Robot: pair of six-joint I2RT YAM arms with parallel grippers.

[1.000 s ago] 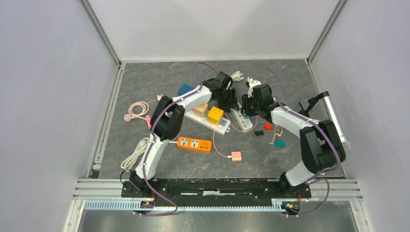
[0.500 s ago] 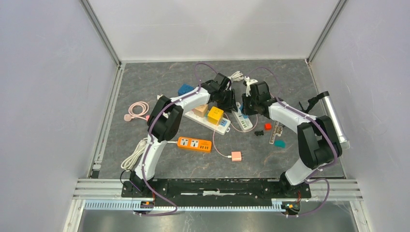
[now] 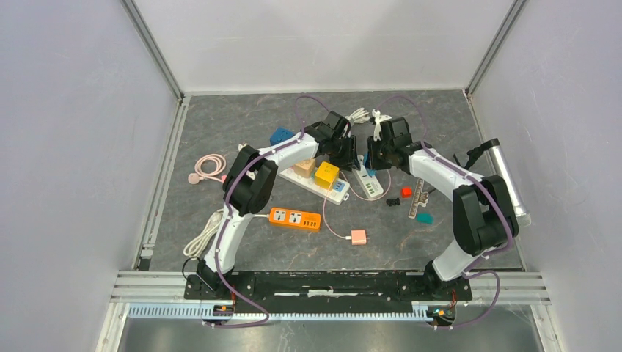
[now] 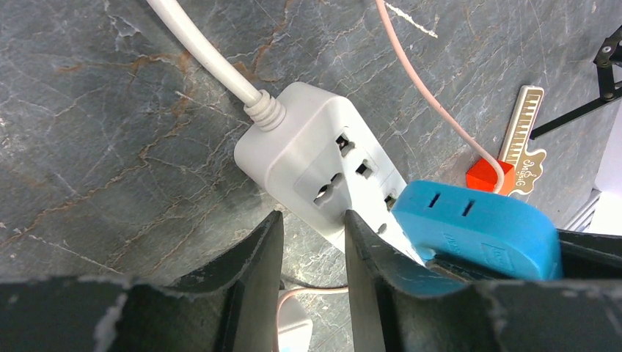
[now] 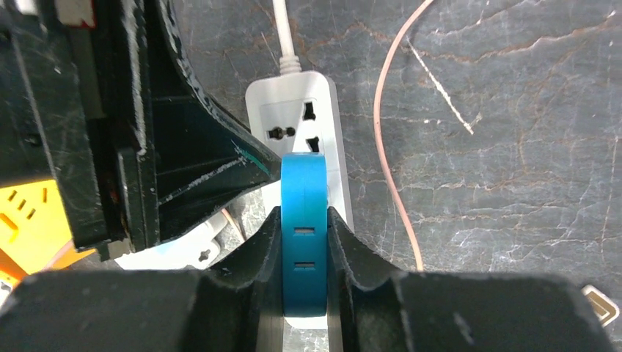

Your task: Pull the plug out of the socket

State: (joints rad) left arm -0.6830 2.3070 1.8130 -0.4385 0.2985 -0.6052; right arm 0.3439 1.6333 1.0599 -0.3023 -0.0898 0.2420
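A white power strip [image 4: 315,161] lies on the grey stone floor mid-table, also in the right wrist view [image 5: 293,121] and top view [image 3: 364,178]. A blue plug [image 5: 304,220] stands over its middle socket; its prongs are hidden. My right gripper [image 5: 304,213] is shut on the plug's two flat sides. The plug shows at right in the left wrist view [image 4: 477,227]. My left gripper [image 4: 312,220] is open and empty, one finger resting on the strip's near edge, the other over bare floor. Both grippers meet over the strip in the top view [image 3: 363,155].
A yellow cube adapter [image 3: 326,174] on a second white strip sits just left. An orange strip [image 3: 295,218], pink plug [image 3: 358,237], thin pink cable [image 5: 389,147], red block [image 4: 484,172], ruler [image 4: 524,139] and a silver cylinder [image 3: 506,180] lie around.
My right gripper has shifted a little toward the far side and left with the blue plug in it. The left gripper has stayed on the strip.
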